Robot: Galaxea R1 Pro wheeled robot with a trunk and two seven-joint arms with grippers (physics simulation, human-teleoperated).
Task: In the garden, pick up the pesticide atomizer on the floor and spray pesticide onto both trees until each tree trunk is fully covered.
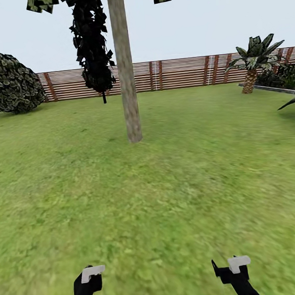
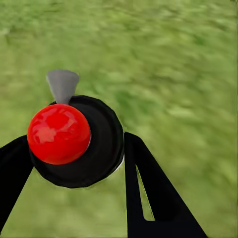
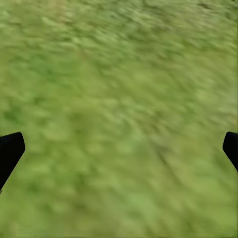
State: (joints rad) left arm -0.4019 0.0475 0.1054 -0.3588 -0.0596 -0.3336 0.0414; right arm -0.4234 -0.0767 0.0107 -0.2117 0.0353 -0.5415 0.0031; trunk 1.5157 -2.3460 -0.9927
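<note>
One tree with a thick, pale, mottled trunk [image 1: 125,77] stands ahead on the lawn, slightly left of centre and several arm lengths away. In the left wrist view, the pesticide atomizer [image 2: 74,139] appears as a round dark body with a red cap and a grey nozzle. It sits between the black fingers of my left gripper [image 2: 77,163], which is shut on it. Low in the head view, my left gripper [image 1: 88,278] and right gripper [image 1: 230,268] hover over grass. My right gripper [image 3: 119,148] is open, fingertips far apart, holding nothing. No spray cloud shows.
A thin-stemmed dark-leaved tree [image 1: 92,44] stands just left of the trunk. A round bush [image 1: 6,83] is at the far left and a short palm [image 1: 252,64] at the far right. The brown slat fence [image 1: 180,72] closes the back. Open lawn [image 1: 169,186] lies between me and the tree.
</note>
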